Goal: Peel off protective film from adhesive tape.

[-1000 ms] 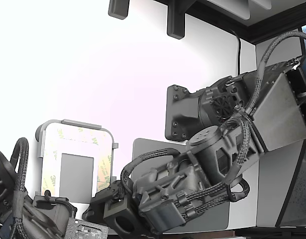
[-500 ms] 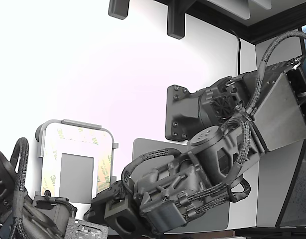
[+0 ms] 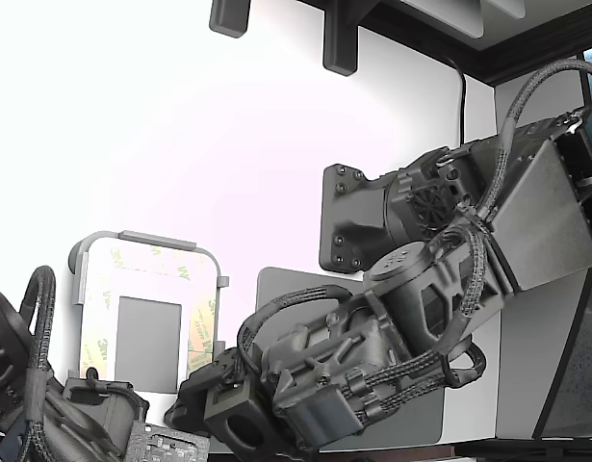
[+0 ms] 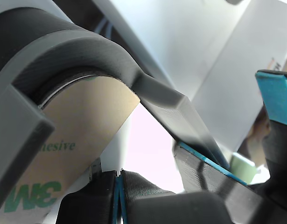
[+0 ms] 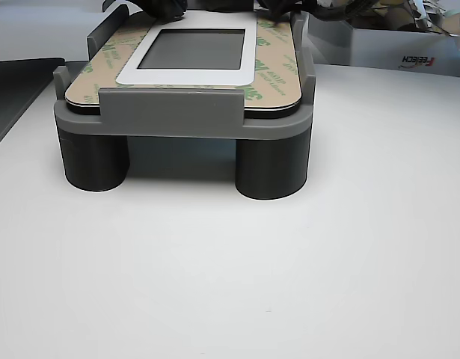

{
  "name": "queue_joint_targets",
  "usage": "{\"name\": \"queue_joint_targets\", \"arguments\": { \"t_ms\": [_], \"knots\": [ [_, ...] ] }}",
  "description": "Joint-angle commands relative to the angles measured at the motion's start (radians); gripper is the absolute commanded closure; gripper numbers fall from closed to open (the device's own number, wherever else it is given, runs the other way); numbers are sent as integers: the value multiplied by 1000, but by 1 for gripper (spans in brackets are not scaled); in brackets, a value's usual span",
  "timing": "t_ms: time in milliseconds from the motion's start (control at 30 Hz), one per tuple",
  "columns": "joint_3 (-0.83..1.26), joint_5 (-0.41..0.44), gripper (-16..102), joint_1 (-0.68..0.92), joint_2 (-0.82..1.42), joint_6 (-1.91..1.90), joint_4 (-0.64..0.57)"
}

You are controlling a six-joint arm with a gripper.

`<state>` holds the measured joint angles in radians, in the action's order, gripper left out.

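Note:
The protective film is a pale-yellow liner with green 3M print. It lies over the adhesive tape along the border of a white plate around a grey square. In the other view the film lies flat on three sides. My gripper is at the plate's near corner on the exterior view's right. Up close, the film curves under the grey holder, and dark fingers with blue pads sit beside it. I cannot make out whether the jaws are closed or what they touch.
The grey holder frame stands on two round legs on a white table. A second arm sits at the plate's near side on the exterior view's left. A dark-grey mat lies under my arm. A box is behind the holder.
My arm has edged slightly down and towards the exterior view's right. The plate, film and second arm have not moved.

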<state>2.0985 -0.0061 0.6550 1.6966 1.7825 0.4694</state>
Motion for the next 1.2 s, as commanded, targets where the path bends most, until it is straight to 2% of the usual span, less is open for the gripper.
{"name": "queue_joint_targets", "arguments": {
  "t_ms": [0,1167],
  "knots": [
    [-20,-5,97,-8,29,-2,-9],
    [-3,-14,97,-5,43,-9,-12]
  ]
}}
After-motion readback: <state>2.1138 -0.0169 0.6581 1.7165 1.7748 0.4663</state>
